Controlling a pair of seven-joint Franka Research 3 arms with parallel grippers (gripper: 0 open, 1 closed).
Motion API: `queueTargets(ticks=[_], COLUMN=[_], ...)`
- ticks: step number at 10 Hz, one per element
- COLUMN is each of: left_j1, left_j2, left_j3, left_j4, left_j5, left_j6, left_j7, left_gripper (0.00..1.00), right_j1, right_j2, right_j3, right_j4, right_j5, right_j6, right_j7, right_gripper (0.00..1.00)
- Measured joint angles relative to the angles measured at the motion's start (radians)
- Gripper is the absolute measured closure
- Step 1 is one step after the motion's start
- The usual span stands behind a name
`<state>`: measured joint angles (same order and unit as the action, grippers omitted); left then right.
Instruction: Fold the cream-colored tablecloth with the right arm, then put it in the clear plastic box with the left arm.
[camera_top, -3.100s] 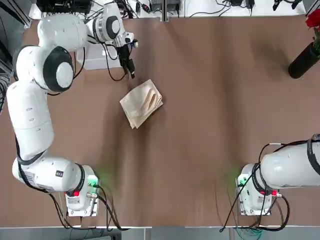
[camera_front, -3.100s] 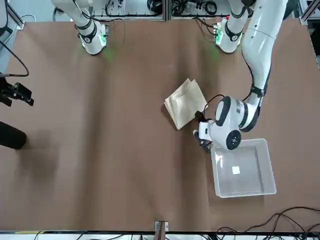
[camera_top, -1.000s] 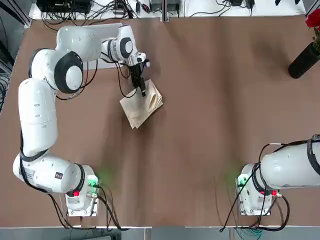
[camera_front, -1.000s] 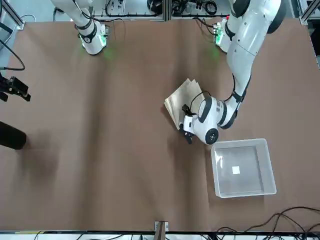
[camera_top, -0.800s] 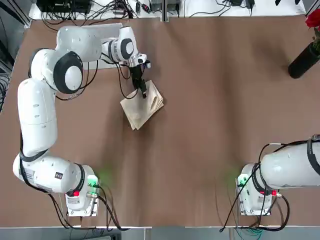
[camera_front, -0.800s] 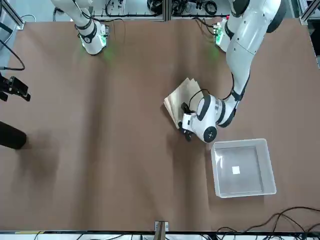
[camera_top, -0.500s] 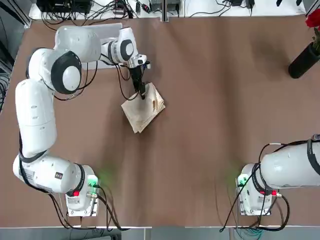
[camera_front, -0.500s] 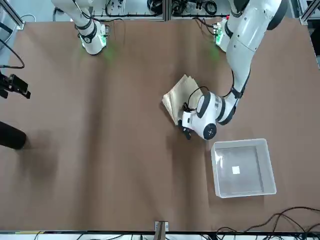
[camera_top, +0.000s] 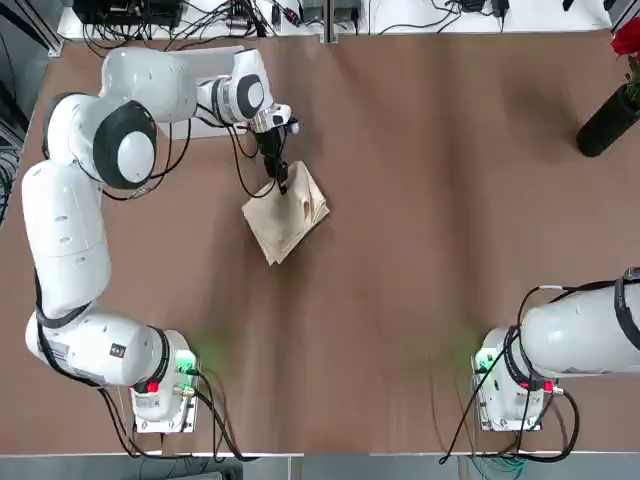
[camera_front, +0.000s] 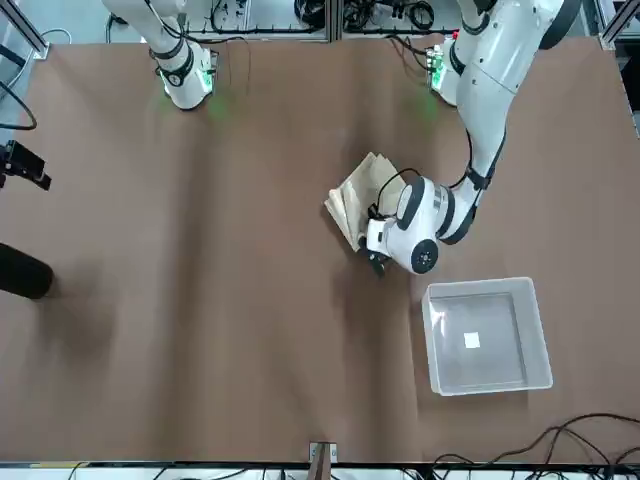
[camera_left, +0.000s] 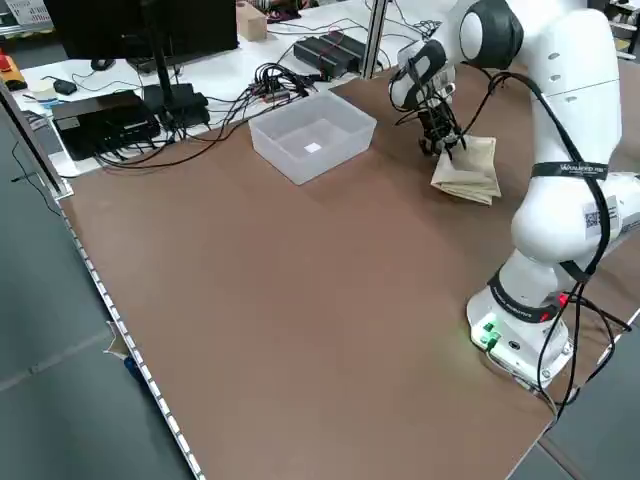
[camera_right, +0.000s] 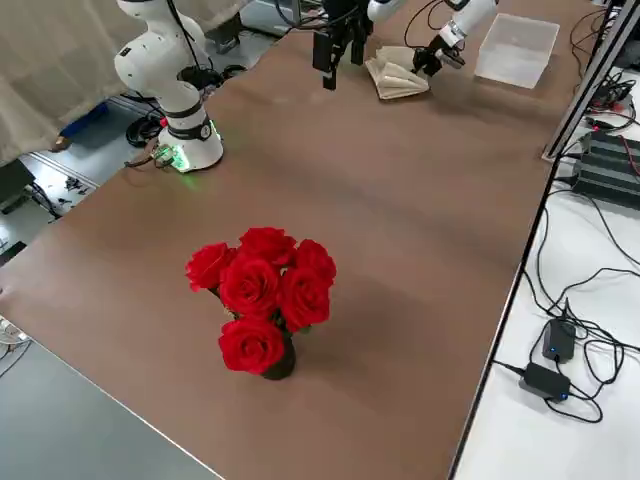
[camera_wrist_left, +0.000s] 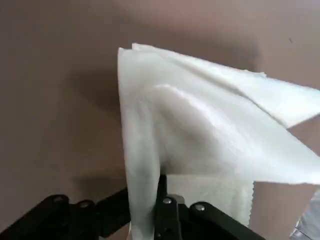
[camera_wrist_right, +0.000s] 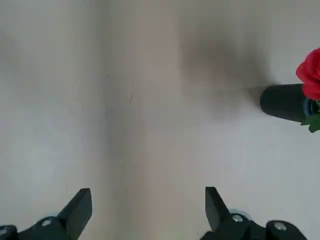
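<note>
The cream-colored tablecloth lies folded into a small wad on the brown table, left of the middle; it also shows in the front view and the left side view. My left gripper is at the wad's far edge, shut on it; the left wrist view shows the tablecloth pinched between the left gripper's fingers. The clear plastic box stands empty beyond the cloth, on the table's left side, also seen at the back. My right gripper hangs open over bare table, far from the cloth.
A dark vase of red roses stands at the table's far right, also seen from above. Cables and electronics lie on a white bench past the box. The right arm's base sits at the near right.
The left gripper came from beside the box to the cloth's far edge and closed on it. The wad shifted slightly. The right arm moved slightly.
</note>
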<state>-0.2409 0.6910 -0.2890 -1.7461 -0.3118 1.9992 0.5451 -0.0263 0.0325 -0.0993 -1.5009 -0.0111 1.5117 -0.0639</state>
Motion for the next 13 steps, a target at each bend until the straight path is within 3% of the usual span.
queueTargets(ticks=[4, 9, 13], left_j1=[0.072, 0.149, 0.221], left_j2=[-0.076, -0.111, -0.127], left_j3=[0.006, 0.019, 0.030], left_j4=[0.108, 0.354, 0.436], left_j5=[0.074, 0.152, 0.258], left_j6=[-0.158, -0.430, -0.475], left_j7=[0.011, 0.051, 0.248], left_gripper=[0.85, 0.85, 0.85], right_j1=[-0.007, -0.005, -0.005], right_j2=[0.001, 0.007, 0.008], right_j3=[0.001, 0.005, 0.007], right_j4=[-0.002, -0.048, -0.112], right_j5=[0.000, 0.000, 0.000], right_j6=[0.000, 0.074, 0.124], right_j7=[0.000, 0.000, 0.000], right_gripper=[0.00, 0.00, 0.00])
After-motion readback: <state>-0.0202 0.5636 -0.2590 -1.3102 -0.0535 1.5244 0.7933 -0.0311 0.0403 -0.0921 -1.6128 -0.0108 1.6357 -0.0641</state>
